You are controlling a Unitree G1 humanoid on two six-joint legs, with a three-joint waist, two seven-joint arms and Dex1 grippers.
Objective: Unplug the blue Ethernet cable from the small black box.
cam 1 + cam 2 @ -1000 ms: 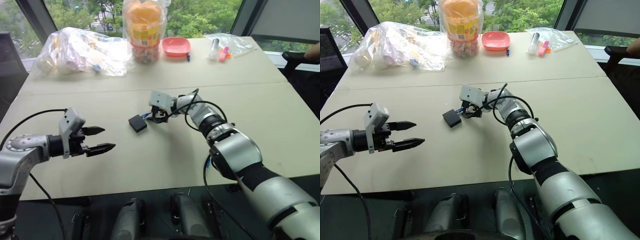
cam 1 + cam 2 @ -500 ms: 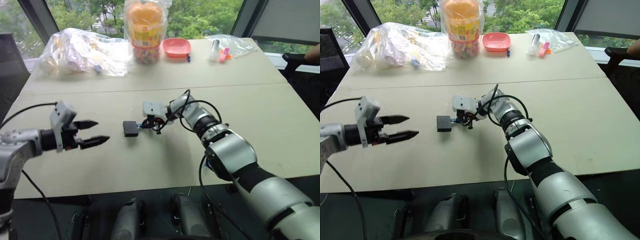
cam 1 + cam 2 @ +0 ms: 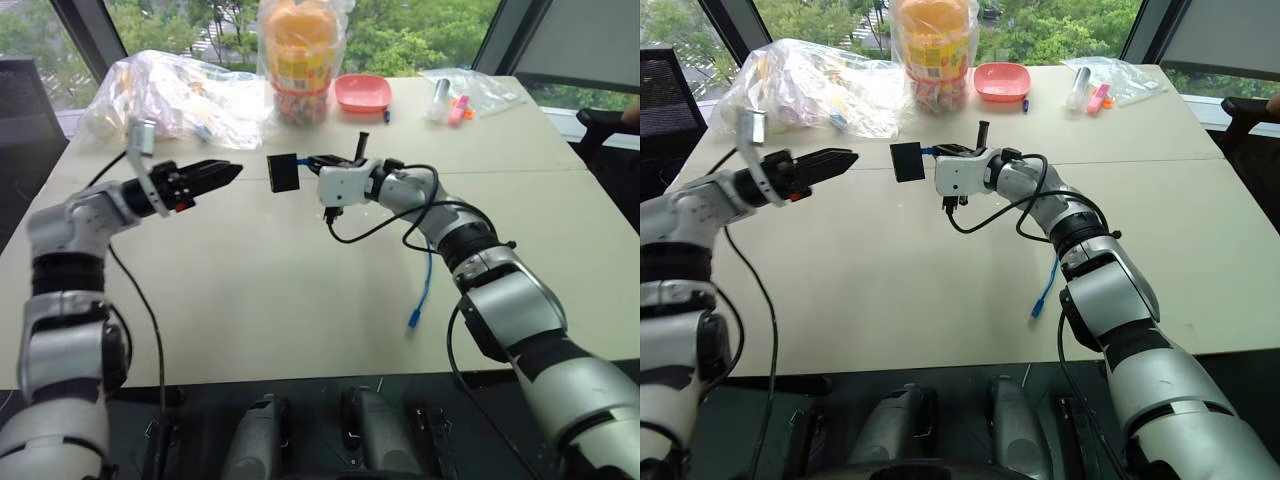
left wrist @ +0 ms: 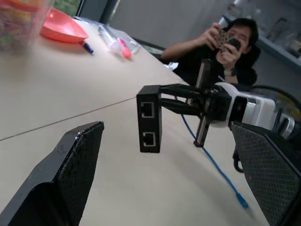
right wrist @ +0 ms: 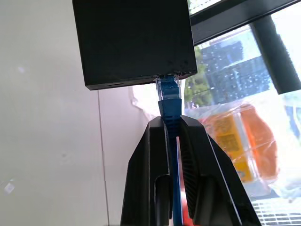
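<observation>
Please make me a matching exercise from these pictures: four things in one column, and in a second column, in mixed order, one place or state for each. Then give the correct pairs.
Things:
1. small black box
2. blue Ethernet cable
3. left gripper
4. pink dish

States:
A. open, holding nothing
B. on the table's far side
C. pinched near its plug by the right gripper
D. lifted off the table, cable plugged in

Pairs: 1-D, 2-C, 3-A, 4-B

R gripper [image 3: 308,163] holds small black box [image 3: 282,172] above table [image 3: 300,300] via blue Ethernet cable [image 3: 424,285]. L gripper [image 3: 218,172] at box's 9 o'clock, close by. Cable's loose end droops twd 5 o'clock.
</observation>
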